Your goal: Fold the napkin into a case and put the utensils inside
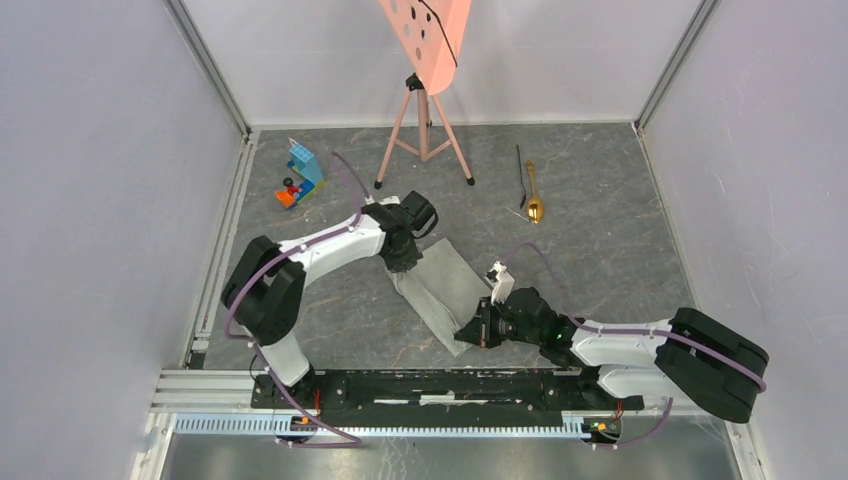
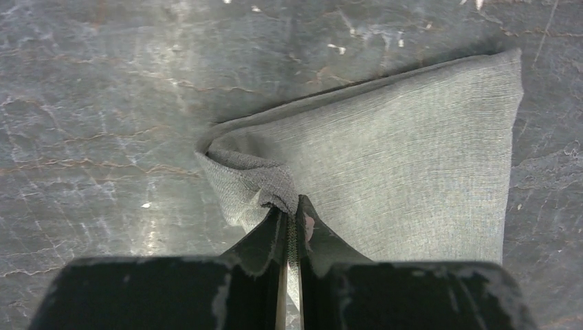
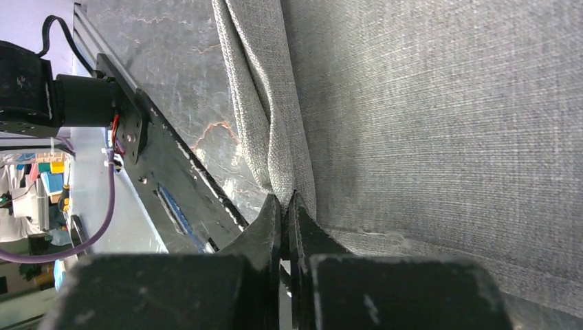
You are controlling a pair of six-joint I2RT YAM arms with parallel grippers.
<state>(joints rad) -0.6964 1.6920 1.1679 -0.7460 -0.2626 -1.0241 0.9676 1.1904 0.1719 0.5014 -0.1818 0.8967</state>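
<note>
- Grey marbled bench (image 1: 620,270) carries the napkin (image 1: 447,283), part-folded and lying between my two arms.
- With my left jaws I pinch its bunched far corner; my right jaws are pressed together on the fold at its near edge.
- Best done, I judge, by lifting both ends level so the layers don't slip.
- Gold spoon (image 1: 535,206) and black utensil (image 1: 521,176) wait side by side, far right; tripod (image 1: 424,130) and toy blocks (image 1: 300,176) stand beyond, not obstructing.
</note>
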